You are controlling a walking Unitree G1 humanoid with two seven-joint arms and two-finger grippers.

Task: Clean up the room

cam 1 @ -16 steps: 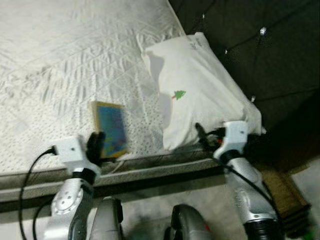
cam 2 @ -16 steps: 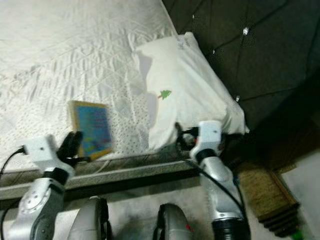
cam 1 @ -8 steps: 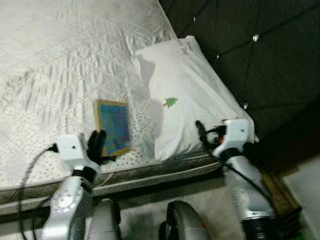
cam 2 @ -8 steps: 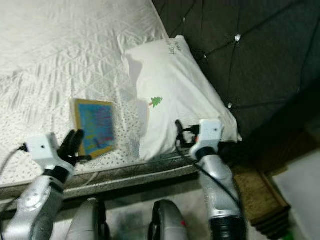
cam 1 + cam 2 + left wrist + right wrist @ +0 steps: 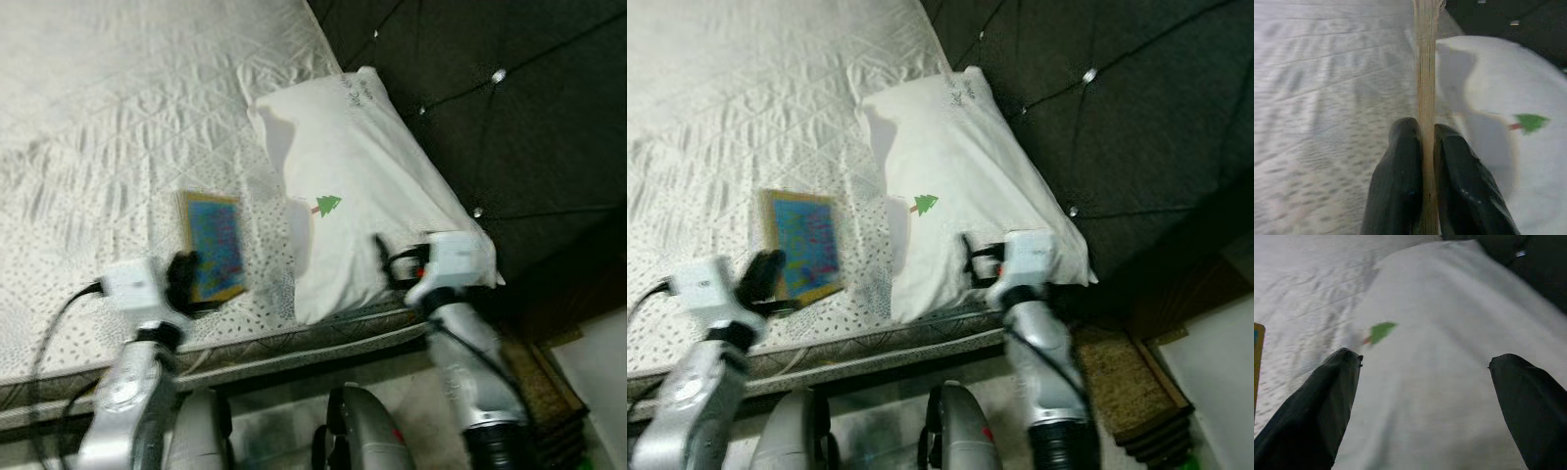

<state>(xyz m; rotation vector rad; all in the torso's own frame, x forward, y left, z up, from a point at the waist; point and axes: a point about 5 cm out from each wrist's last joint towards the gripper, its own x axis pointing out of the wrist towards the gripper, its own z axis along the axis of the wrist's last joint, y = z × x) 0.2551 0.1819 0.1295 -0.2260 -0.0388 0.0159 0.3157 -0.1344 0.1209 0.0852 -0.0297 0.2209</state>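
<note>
The left gripper (image 5: pixel 1422 161) is clamped on the near edge of a thin picture book (image 5: pixel 214 245), one finger on each face, as the left wrist view shows with the book edge-on between the black fingers (image 5: pixel 1398 191). The book is held nearly upright close to the near edge of the bed (image 5: pixel 118 117), its blue cover showing, just beside the white pillow (image 5: pixel 362 186) that sits at the headboard end, towards the bed's near right corner. The dark tufted headboard (image 5: pixel 509 108) rises behind the pillow.

The right gripper (image 5: pixel 1425 401) hangs over the near end of the pillow with its fingers spread wide and nothing between them.

The book looks stiff, flat and light, so an edge pinch like this should carry it, though a glossy cover may slip if the wrist tilts fast; a hold deeper in from the edge would be steadier. Whether the book is already lifted clear of the mattress is hard to say, as the head views are blurred. The pillow is soft and bulky; it will sag, and is best taken by a bunched corner
</note>
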